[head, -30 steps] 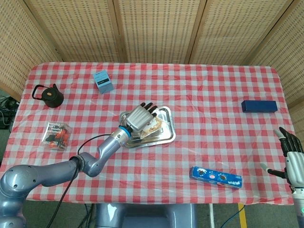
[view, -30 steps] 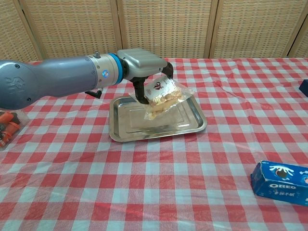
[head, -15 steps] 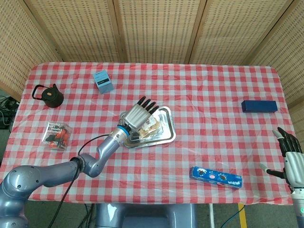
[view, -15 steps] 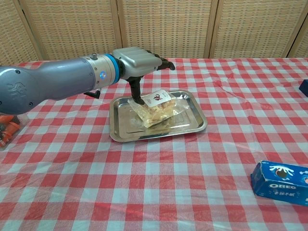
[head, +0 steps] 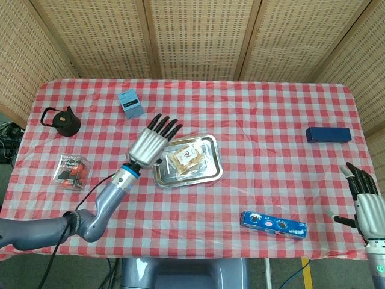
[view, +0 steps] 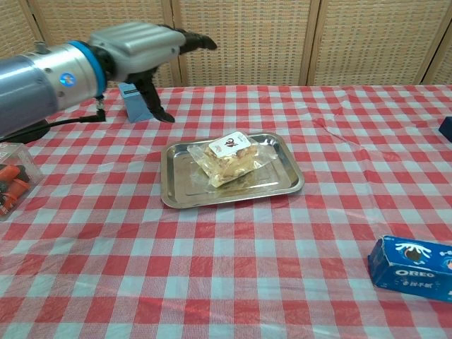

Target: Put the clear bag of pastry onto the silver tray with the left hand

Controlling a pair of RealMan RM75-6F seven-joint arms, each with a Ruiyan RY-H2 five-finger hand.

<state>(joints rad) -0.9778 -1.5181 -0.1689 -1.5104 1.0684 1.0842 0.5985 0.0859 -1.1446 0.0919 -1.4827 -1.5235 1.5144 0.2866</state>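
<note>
The clear bag of pastry (head: 187, 157) (view: 229, 158) lies flat inside the silver tray (head: 207, 173) (view: 185, 194), near the middle of the checked table. My left hand (head: 150, 144) (view: 145, 48) hovers raised to the left of the tray, fingers spread and holding nothing, apart from the bag. My right hand (head: 366, 201) shows at the right edge of the head view, off the table's corner, fingers apart and empty.
A small blue box (head: 130, 103) (view: 135, 102) stands behind the left hand. A black kettle (head: 62, 121) and a clear box of red items (head: 73, 170) (view: 13, 178) sit at the left. A blue cookie box (head: 273, 224) (view: 414, 267) lies front right, a dark blue box (head: 328, 134) far right.
My left hand let go of the pastry bag, which now rests in the tray. The hand rose and drew back to the left with fingers spread. The right hand barely shifted.
</note>
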